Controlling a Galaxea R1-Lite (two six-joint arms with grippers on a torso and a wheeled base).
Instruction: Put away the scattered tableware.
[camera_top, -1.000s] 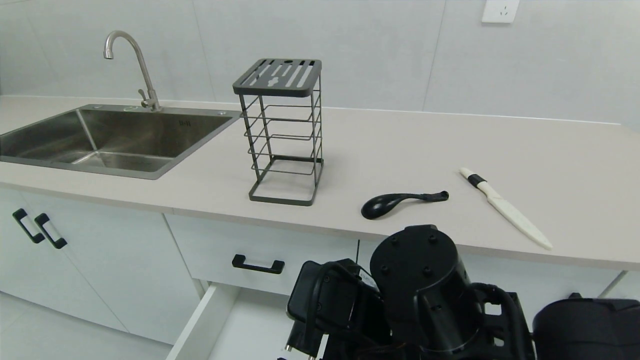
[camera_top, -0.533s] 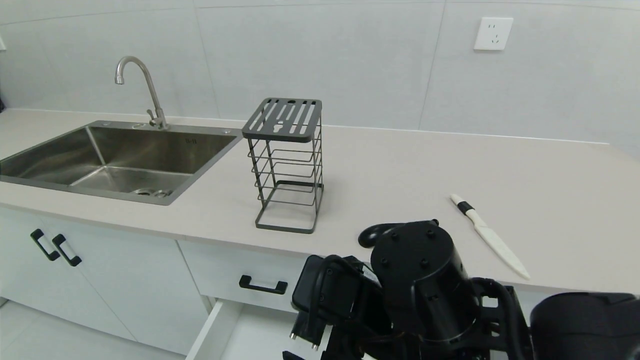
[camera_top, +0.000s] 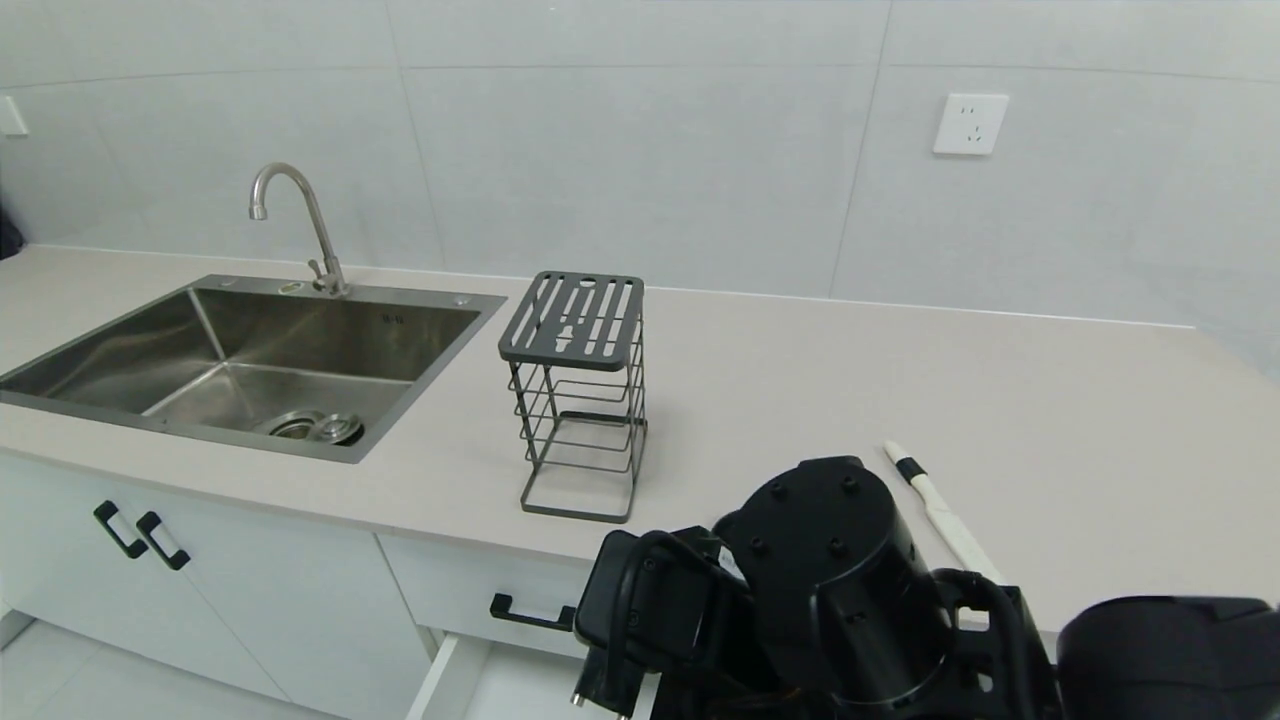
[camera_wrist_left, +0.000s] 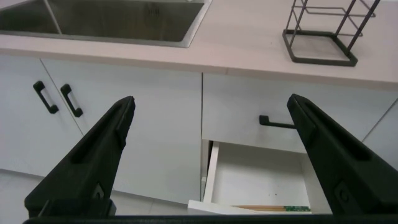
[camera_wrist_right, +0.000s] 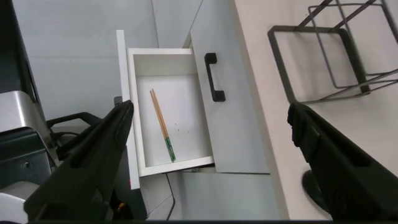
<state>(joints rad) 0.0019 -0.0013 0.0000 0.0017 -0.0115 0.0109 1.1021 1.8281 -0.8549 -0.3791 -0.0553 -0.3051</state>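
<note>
Left gripper (camera_wrist_left: 211, 102) and right gripper (camera_wrist_right: 211, 109): fingers spread wide. Drawer (camera_wrist_right: 183, 93) open, containing chopsticks (camera_wrist_right: 160, 124). White knife (camera_top: 935, 500) on countertop (camera_top: 800, 380), lower right. Wire rack (camera_top: 580, 400) at centre.

On the pale bench (camera_top: 800, 380), I see the dark wire rack with slotted top (camera_top: 575, 400) standing just right of the inset steel sink (camera_top: 330, 335); the white-bladed knife (camera_top: 940, 510) lies farther right. Below, the open white drawer (camera_wrist_right: 180, 93) holds wooden chopsticks (camera_wrist_right: 161, 124).

- You have a white knife with a black band on its handle (camera_top: 938, 510) lying flat on the beige counter (camera_top: 800, 380), well right of the dark wire rack (camera_top: 580, 400).
- You can see a pair of thin wooden chopsticks with green tips (camera_wrist_right: 161, 123) lying side by side in the open white drawer (camera_wrist_right: 186, 106).
</note>
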